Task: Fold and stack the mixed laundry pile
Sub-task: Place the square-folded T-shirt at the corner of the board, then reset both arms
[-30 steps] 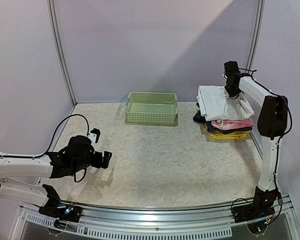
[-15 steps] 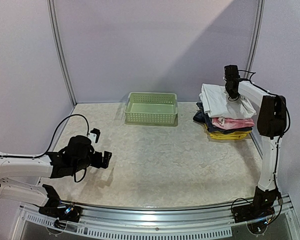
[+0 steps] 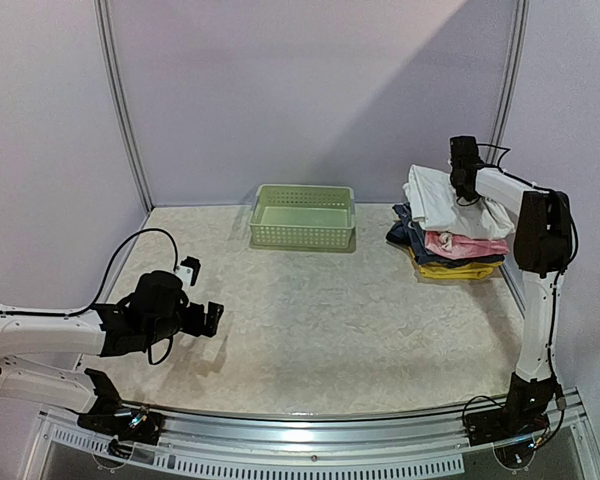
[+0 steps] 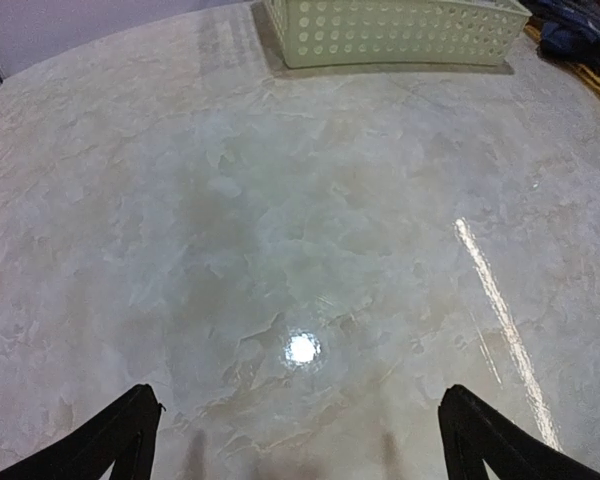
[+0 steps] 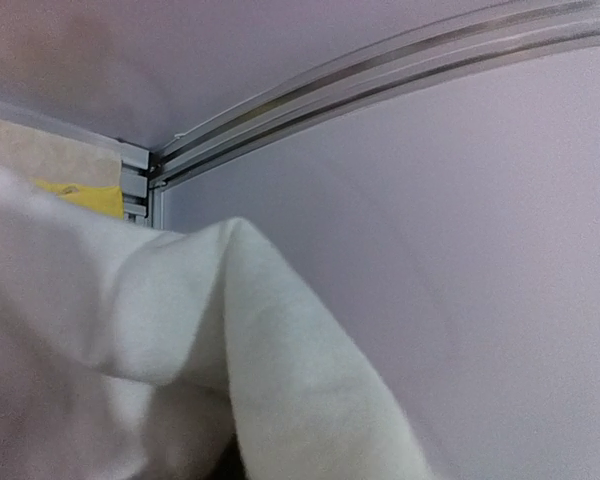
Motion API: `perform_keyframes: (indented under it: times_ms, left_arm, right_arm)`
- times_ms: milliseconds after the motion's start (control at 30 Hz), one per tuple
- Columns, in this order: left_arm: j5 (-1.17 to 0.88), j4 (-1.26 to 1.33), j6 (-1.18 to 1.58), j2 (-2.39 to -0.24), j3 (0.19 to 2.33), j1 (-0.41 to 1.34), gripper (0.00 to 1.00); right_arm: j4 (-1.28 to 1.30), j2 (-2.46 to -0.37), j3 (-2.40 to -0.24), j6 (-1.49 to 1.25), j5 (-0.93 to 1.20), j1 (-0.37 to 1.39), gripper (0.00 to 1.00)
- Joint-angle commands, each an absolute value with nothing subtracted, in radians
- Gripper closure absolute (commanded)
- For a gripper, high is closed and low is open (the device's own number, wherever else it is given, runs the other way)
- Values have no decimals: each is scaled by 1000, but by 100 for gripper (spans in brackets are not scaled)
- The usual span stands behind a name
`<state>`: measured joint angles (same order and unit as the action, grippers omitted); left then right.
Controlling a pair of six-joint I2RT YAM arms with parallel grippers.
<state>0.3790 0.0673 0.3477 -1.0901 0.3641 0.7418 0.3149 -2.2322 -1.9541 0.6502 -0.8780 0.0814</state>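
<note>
We log the white garment (image 3: 440, 203) draped over the pink piece (image 3: 467, 243) on the folded clothes (image 3: 450, 269) at the surface's (image 3: 360, 320) far right, with the right pincer (image 3: 462, 190) buried in it and its grip impossible to tell, and the left pincer (image 4: 300, 400) wide open; cloth snagging on withdrawal could topple everything.

The white piece (image 5: 130, 330) hides the fingers of the right tool (image 3: 466, 192), so its grip is unclear.
</note>
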Motion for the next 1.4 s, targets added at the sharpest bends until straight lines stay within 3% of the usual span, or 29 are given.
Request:
perform_keyframes:
  times_ms: [0, 33, 100, 400, 867, 1367]
  left_arm:
    - [387, 57, 343, -1075, 380, 752, 1]
    - [387, 57, 344, -1074, 379, 752, 0]
    - [387, 56, 344, -1073, 380, 752, 1]
    - [396, 48, 353, -1045, 372, 752, 0]
    - [404, -15, 368, -997, 396, 752, 0]
    - [419, -144, 378, -917, 498, 752, 0]
  right_arm:
    - [267, -2228, -1968, 641, -940, 67, 58]
    - [257, -2222, -1969, 631, -949, 68, 46]
    - [238, -2206, -1971, 623, -964, 75, 32]
    - [218, -2171, -1984, 568, -1007, 140, 3]
    - [534, -2031, -1970, 185, -837, 257, 1]
    - [664, -1778, -1807, -45, -335, 372, 1]
